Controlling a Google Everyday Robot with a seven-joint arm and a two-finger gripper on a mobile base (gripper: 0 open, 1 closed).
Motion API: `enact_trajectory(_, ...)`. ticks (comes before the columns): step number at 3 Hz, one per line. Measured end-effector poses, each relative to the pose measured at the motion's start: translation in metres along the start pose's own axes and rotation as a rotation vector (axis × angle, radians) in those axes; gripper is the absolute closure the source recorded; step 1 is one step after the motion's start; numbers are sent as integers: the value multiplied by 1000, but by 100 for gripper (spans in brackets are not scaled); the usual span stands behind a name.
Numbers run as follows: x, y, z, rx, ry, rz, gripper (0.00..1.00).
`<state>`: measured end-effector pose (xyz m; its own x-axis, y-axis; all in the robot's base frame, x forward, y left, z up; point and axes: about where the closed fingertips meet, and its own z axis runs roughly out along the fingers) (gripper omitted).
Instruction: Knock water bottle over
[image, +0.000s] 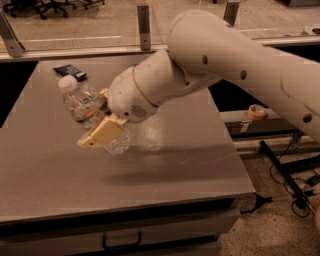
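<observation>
Gripper (98, 129) low over the left half of the grey worktop (165, 165), touching the water bottle (84, 102); whether it is open or closed cannot be told. Bottle clear, ribbed, white-capped, red-edged label band, tilted with its cap toward the far-left corner.

High, close view down onto table (190, 170), gripper (95, 119) centre-left
</observation>
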<state>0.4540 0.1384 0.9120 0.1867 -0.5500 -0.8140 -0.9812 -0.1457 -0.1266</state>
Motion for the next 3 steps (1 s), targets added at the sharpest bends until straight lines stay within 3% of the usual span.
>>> enact_trajectory(1, -8, 7, 4, -45, 227, -52, 100)
enact_trajectory(2, -5, 15, 10, -93, 432, -120, 100)
enact_trajectory(3, 13, 16, 17, -97, 617, -169, 82)
